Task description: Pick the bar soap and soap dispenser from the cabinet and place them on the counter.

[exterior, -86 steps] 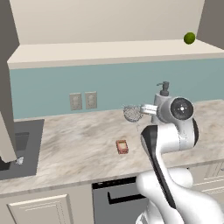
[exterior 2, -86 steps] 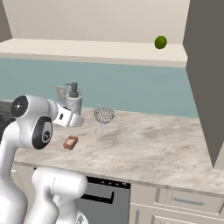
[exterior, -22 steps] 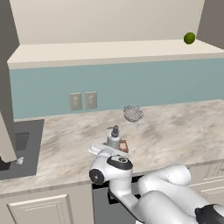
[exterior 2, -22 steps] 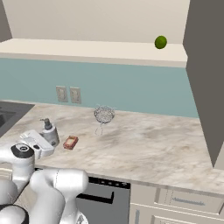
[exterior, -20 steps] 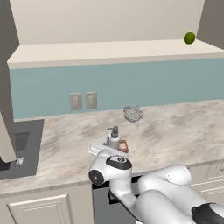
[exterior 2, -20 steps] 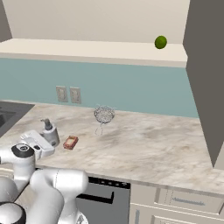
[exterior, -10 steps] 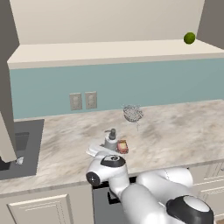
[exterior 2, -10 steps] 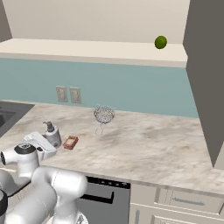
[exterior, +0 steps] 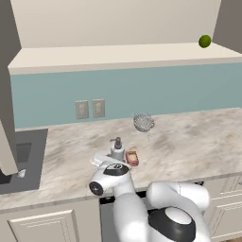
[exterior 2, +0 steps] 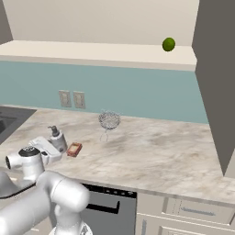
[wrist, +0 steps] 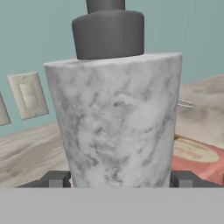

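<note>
While the soap dispenser (wrist: 114, 127) stands upright on the tabletop (exterior: 189, 142), just beside the bar soap (exterior: 132, 158), the claw (wrist: 114, 178) is spread wide around its base, one fingertip (wrist: 57, 179) at each side, so close that whether the pads press the bottle I cannot tell. The risk I judge is in pulling away: a dragging finger could tip the tall bottle onto the soap (or shove both).
</note>
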